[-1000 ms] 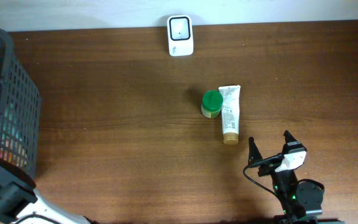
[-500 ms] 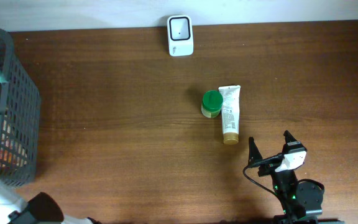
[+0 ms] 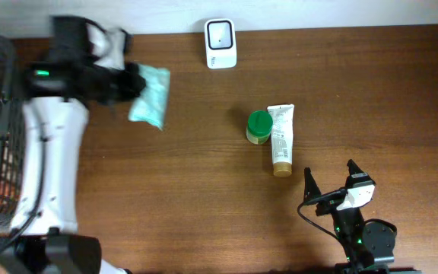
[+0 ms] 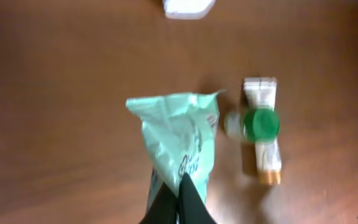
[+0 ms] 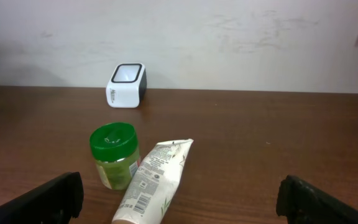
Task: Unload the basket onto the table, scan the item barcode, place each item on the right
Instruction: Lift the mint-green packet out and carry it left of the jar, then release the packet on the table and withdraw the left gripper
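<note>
The left gripper (image 3: 130, 81) is pinched tight on one end of a pale green pouch (image 3: 150, 95), holding it over the table (image 3: 204, 198) toward its far left corner. A dark basket (image 3: 6, 114) stands at the left edge and a white scanner (image 3: 220, 44) at the far edge. Right of the middle, a green-lidded jar (image 3: 259, 126) touches a tube (image 3: 281, 138). The right gripper (image 3: 329, 169) is spread wide by the near right corner.
</note>
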### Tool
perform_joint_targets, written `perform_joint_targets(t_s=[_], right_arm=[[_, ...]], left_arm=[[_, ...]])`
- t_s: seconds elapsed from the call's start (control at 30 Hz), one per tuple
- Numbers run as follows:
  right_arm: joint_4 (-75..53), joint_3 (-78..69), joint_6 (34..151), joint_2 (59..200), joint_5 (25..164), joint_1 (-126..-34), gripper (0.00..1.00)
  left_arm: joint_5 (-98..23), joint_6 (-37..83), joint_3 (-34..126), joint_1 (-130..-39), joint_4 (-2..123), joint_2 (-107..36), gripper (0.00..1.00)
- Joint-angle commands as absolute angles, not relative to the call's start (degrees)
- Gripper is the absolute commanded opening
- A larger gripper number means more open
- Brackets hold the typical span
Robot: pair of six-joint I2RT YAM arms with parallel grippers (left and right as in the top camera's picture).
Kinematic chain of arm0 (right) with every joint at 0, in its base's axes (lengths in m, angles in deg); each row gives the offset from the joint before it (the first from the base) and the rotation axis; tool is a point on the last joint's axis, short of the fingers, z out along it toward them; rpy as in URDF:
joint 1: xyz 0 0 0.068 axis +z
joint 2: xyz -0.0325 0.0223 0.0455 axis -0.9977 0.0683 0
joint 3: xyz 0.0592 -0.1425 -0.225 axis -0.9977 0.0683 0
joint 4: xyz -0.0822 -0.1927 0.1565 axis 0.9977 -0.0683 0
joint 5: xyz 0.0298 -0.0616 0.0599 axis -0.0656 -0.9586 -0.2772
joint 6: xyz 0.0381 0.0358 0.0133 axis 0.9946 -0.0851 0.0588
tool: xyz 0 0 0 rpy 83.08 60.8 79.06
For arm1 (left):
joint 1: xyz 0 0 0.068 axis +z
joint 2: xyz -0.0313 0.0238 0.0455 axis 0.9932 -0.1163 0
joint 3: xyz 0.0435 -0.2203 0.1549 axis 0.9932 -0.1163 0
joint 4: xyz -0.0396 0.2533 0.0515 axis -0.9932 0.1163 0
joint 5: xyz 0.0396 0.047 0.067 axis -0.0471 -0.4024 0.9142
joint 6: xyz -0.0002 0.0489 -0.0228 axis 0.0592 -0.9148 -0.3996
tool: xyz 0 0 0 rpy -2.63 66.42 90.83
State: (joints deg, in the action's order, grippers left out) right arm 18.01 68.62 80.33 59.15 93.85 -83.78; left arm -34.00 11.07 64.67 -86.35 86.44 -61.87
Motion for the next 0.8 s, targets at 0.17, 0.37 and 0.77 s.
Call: perform_joint_targets(t_s=[0.17,0.37,0.77], right_arm=[[17.97,69.08,80.52,58.87,93.52,-83.36,0.98],[17.97,69.08,80.52,58.87,93.52,-83.36,0.98],[17.97,69.08,80.52,58.87,93.52,-83.36,0.98]], left_arm=[[-35.68,30.06,35.23,-97.08,53.79,-61.72,0.00],[-32.99,39.92,23.12,-103.42,29.55,-61.76,0.00],[-23.64,42.70,22.00,-108.27,25.03,-61.74,0.95]])
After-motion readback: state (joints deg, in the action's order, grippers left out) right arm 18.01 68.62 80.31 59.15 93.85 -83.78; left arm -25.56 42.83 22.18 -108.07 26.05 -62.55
